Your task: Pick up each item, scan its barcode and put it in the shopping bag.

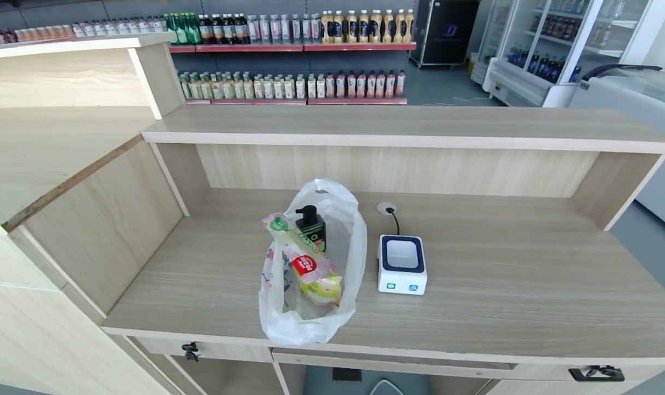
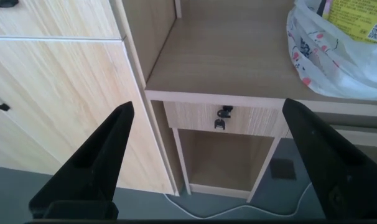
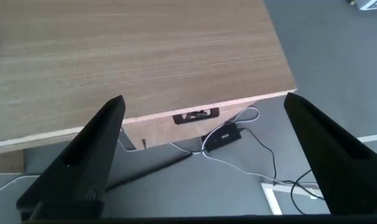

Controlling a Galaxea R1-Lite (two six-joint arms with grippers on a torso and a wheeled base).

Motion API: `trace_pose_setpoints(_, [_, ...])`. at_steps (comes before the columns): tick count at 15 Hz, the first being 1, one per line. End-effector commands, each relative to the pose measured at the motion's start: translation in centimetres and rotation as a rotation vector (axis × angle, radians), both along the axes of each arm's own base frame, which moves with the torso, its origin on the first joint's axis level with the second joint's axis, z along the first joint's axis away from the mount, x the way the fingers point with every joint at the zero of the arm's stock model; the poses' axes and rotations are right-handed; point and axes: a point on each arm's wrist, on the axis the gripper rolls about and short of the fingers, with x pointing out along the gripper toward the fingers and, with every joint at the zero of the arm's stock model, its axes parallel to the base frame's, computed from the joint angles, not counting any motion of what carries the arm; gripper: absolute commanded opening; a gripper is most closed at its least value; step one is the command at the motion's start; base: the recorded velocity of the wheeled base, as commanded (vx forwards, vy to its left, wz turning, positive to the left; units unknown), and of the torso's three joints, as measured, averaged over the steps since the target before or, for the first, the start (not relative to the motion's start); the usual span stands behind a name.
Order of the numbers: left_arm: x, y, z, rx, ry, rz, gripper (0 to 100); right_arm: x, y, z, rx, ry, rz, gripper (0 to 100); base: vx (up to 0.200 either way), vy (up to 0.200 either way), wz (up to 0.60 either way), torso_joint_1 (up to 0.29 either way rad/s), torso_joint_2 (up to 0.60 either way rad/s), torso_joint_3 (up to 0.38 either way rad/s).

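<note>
A white plastic shopping bag [image 1: 310, 291] lies open on the wooden counter [image 1: 502, 285]. Inside it are a dark pump bottle [image 1: 311, 226] and a long green-and-pink snack packet [image 1: 305, 262]. The white barcode scanner [image 1: 401, 264] stands just right of the bag, its cable running back to a port. My left gripper [image 2: 207, 168] hangs open above the counter's front left edge, near a keyed drawer; the bag [image 2: 338, 56] shows past it. Off the counter's front right corner my right gripper [image 3: 204, 165] is open, above the floor.
A raised ledge [image 1: 409, 131] runs along the counter's back, with a side panel [image 1: 107, 219] on the left. Drawers with keys [image 2: 223, 117] sit under the front edge. Cables lie on the floor [image 3: 238, 143]. Drink shelves and fridges stand behind.
</note>
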Motion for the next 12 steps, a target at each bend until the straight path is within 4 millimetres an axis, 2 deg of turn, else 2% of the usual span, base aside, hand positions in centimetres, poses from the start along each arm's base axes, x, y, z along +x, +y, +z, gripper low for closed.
trace_pose_setpoints(1, [0.0, 0.0, 0.0, 0.0, 0.0, 0.001, 100, -6.0, 1.2, -7.4, 0.025, -0.129, 0.095, 100, 0.0, 0.0, 0.0, 0.0, 0.0, 0.0])
trace_pose_setpoints(2, [0.0, 0.0, 0.0, 0.0, 0.0, 0.001, 100, -7.5, 1.3, -8.7, 0.053, -0.074, 0.099, 100, 0.0, 0.0, 0.0, 0.0, 0.0, 0.0])
trace_pose_setpoints(5, [0.0, 0.0, 0.0, 0.001, 0.0, 0.001, 100, -9.1, 1.1, -9.0, 0.082, -0.298, 0.197, 100, 0.0, 0.0, 0.0, 0.0, 0.0, 0.0])
trace_pose_setpoints(12, [0.0, 0.0, 0.0, 0.001, 0.0, 0.001, 100, -9.5, 1.2, -9.1, 0.074, -0.346, 0.178, 100, 0.0, 0.0, 0.0, 0.0, 0.0, 0.0])
